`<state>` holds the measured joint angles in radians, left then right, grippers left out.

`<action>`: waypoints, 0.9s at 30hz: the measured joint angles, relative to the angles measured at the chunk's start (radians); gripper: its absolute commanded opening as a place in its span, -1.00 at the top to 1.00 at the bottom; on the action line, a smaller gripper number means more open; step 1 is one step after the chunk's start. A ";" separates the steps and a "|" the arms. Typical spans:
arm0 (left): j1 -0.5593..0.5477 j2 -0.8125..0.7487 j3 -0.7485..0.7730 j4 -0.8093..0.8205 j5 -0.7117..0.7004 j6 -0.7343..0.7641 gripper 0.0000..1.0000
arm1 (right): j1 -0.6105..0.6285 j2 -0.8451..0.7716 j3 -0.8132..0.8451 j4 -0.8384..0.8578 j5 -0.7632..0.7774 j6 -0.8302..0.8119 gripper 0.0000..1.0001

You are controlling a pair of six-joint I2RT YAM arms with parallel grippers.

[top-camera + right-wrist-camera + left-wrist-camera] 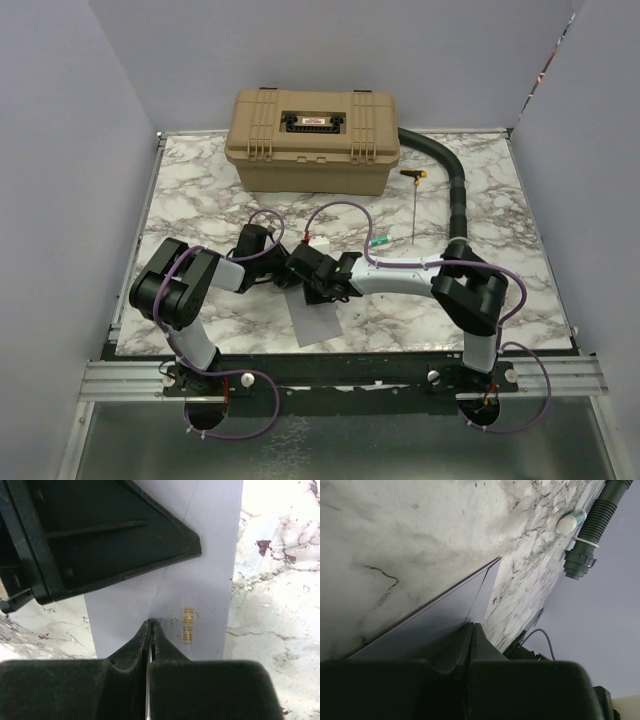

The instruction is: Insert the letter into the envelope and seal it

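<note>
Both sets of jaws are clenched, tips pressed together, with nothing that I can see caught between them. The left jaws and the right jaws come close to each other low over the marble surface (pixel 200 200). The envelope (pixel 322 322) lies flat beneath them, nearer the arm bases than the tan case (pixel 315 140) at the back.

Seen from the right wrist, the right jaws' tips rest on the envelope about mid-sheet. The grey paper runs straight ahead of them, so its long axis seems to follow the way they point, though the near end is hidden under the jaws. A faint fold line starts at those tips and climbs ahead and slightly to the right. The dark body of the left jaws sits ahead and to the left, over the same sheet. From the left wrist, the left tips sit at the envelope's near edge, and the paper spreads ahead and to their left.

No tan letter shows in any view; it is probably tucked inside, but I cannot confirm that.

By my reading the flap is being pressed down. The right arm is better placed: a stroke ahead along the fold would seal it while the left jaws pin the sheet against sliding.
</note>
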<state>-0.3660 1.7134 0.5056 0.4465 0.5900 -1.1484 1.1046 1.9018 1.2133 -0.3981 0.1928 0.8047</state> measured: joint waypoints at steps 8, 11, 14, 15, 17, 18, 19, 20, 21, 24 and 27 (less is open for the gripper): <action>0.000 -0.005 0.027 -0.061 -0.001 0.024 1.00 | 0.009 -0.087 -0.107 -0.016 0.000 0.040 0.97; 0.000 -0.010 0.029 -0.072 -0.002 0.029 1.00 | 0.012 -0.128 -0.156 -0.019 -0.003 0.051 0.97; 0.000 -0.011 0.030 -0.079 -0.002 0.029 1.00 | 0.013 -0.167 -0.203 -0.023 -0.009 0.056 0.97; 0.000 -0.011 0.031 -0.080 -0.002 0.029 1.00 | 0.013 -0.178 -0.215 -0.026 -0.012 0.058 0.96; 0.000 -0.011 0.035 -0.087 -0.002 0.031 1.00 | 0.013 -0.196 -0.234 -0.032 -0.020 0.059 0.96; 0.000 -0.011 0.037 -0.093 -0.001 0.033 1.00 | 0.013 -0.206 -0.245 -0.037 -0.022 0.058 0.96; 0.000 -0.012 0.041 -0.099 0.000 0.036 1.00 | 0.013 -0.217 -0.256 -0.042 -0.026 0.059 0.96; 0.000 -0.012 0.046 -0.108 0.000 0.043 0.95 | 0.014 -0.230 -0.268 -0.050 -0.027 0.059 0.96; 0.000 -0.013 0.051 -0.120 0.001 0.051 0.86 | 0.014 -0.244 -0.277 -0.063 -0.028 0.060 0.95; -0.001 -0.021 0.083 -0.177 0.000 0.094 0.50 | 0.014 -0.277 -0.290 -0.131 -0.021 0.070 0.82; -0.001 -0.044 0.130 -0.248 -0.007 0.147 0.26 | 0.014 -0.303 -0.282 -0.189 0.006 0.093 0.60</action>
<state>-0.3668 1.6691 0.6361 0.1986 0.5831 -1.0016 1.1191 1.5993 0.9310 -0.5873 0.1993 0.8974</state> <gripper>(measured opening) 0.264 0.106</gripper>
